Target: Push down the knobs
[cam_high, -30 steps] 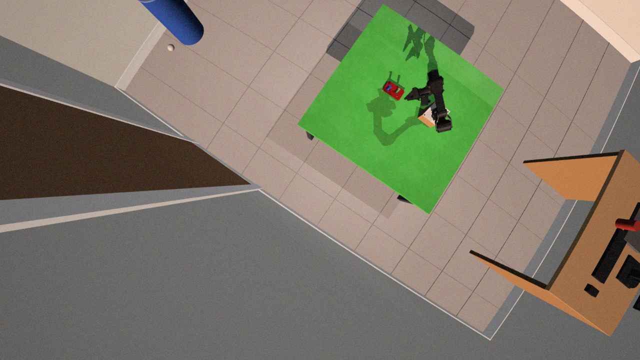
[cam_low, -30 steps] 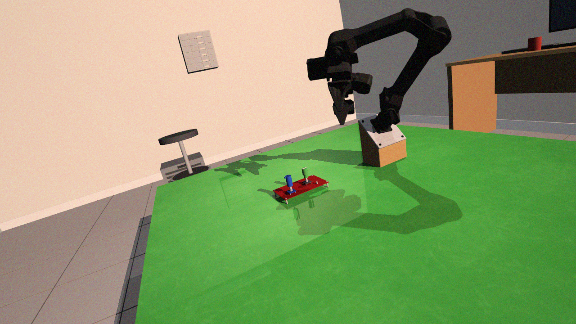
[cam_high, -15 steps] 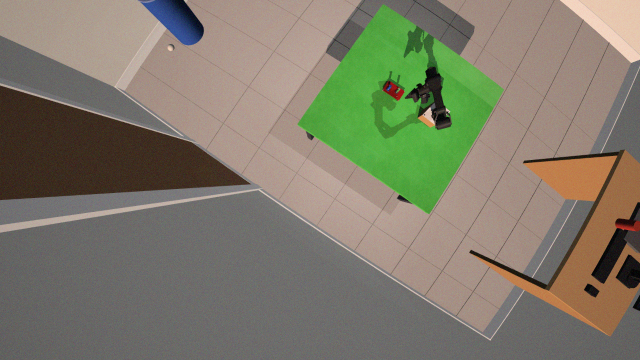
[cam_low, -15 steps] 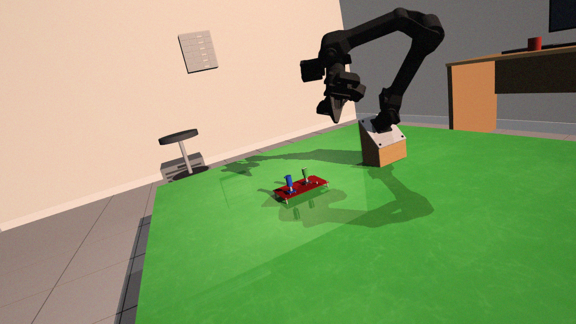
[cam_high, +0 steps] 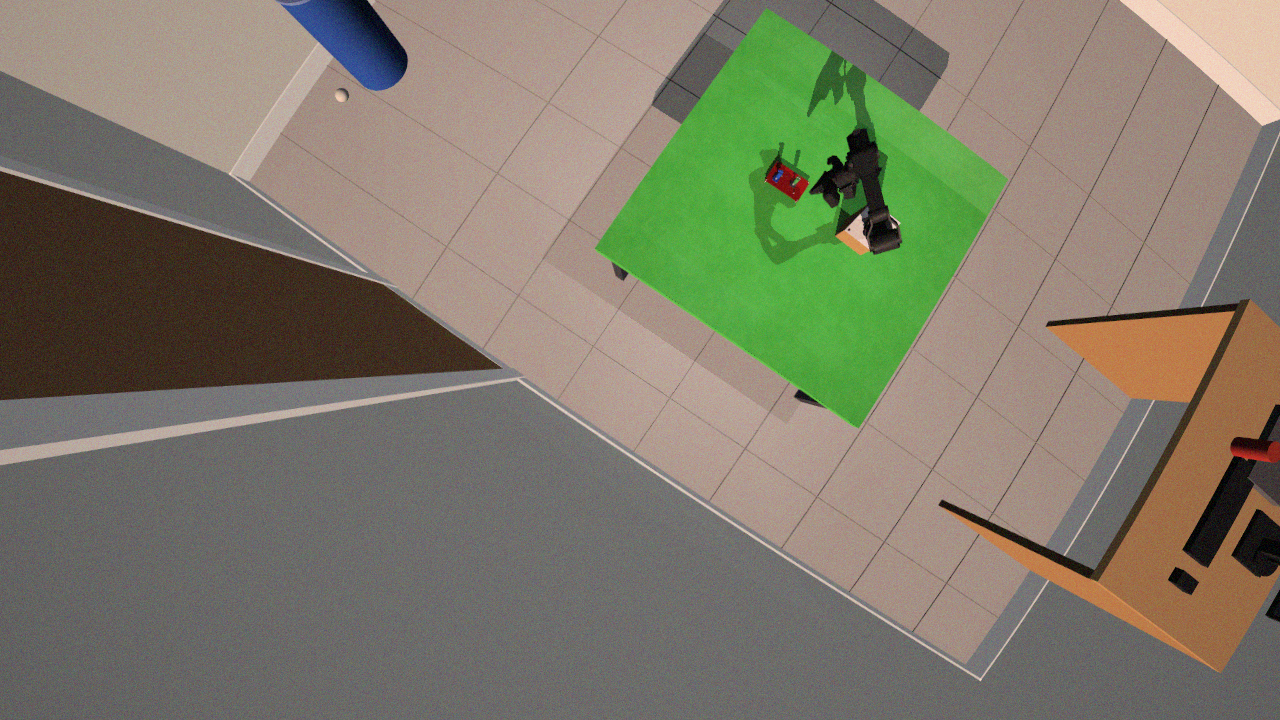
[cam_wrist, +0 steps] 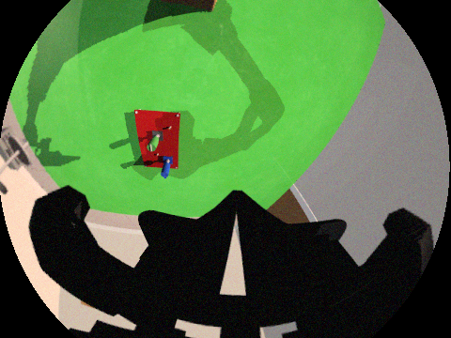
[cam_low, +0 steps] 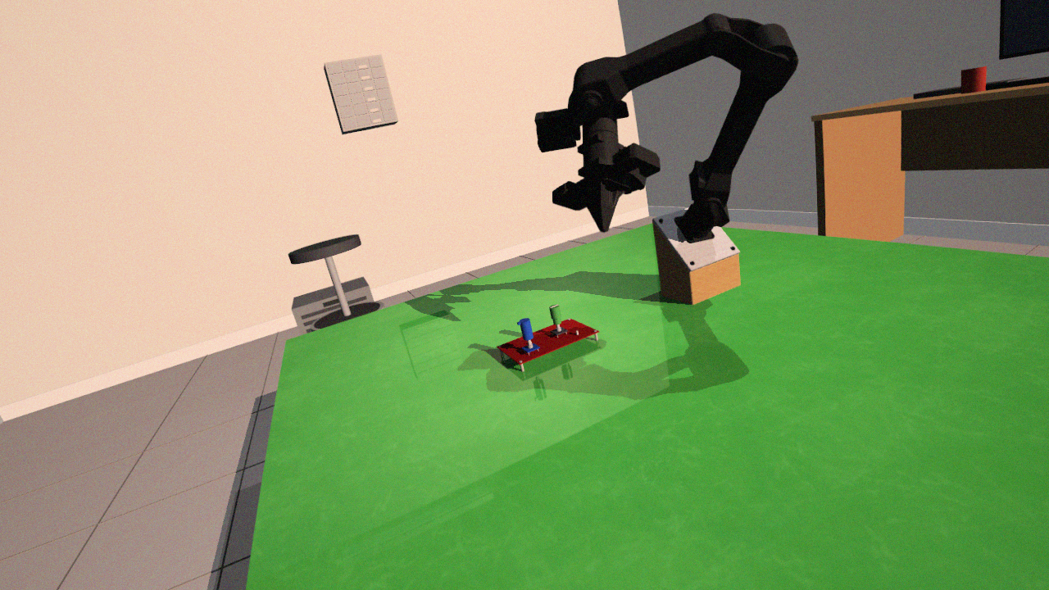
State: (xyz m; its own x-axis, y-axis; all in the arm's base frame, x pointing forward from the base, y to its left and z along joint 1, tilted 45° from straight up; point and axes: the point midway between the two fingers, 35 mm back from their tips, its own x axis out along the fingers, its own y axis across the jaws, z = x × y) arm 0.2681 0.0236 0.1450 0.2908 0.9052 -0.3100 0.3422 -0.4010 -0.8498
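Circuit board: the red circuit board (cam_high: pixel 787 186) (cam_low: pixel 544 342) (cam_wrist: pixel 169 141) stands level on short legs (cam_low: pixel 522 366) on the green tabletop (cam_high: pixel 760 313) (cam_low: pixel 660 469) (cam_wrist: pixel 305 61); it is the reference for all positions below.
Blue knob: the blue knob (cam_high: pixel 777 175) (cam_low: pixel 525 329) (cam_wrist: pixel 165 170) is above the board's end farther from my mount; pale shaft shows between it and its blue potentiometer (cam_low: pixel 530 347) (cam_wrist: pixel 168 160). Not seated.
Green knob: the green knob (cam_high: pixel 795 180) (cam_low: pixel 555 315) (cam_wrist: pixel 153 142) is above the board's middle portion, on the mount side of the blue one; pale shaft shows beneath it, above the dark potentiometer (cam_low: pixel 560 331) (cam_wrist: pixel 158 135). Not seated.
Gripper: my gripper (cam_high: pixel 812 188) (cam_low: pixel 603 229) (cam_wrist: pixel 237 194) is pressed together at the fingertips with nothing between them; it points down, raised higher than the board and off its mount-side end. No contact with board or knobs.
Arm: my black arm (cam_high: pixel 865 174) (cam_low: pixel 751 95) arches from the mount toward the board.
Mount: my wooden mount (cam_high: pixel 850 240) (cam_low: pixel 715 283) rests on the tabletop, well apart from the board.
Desk: the wooden desk (cam_high: pixel 1163 501) (cam_low: pixel 861 168) is beyond the tabletop, farther from the board than my mount; a red cup (cam_high: pixel 1253 449) (cam_low: pixel 973 79) stands on it.
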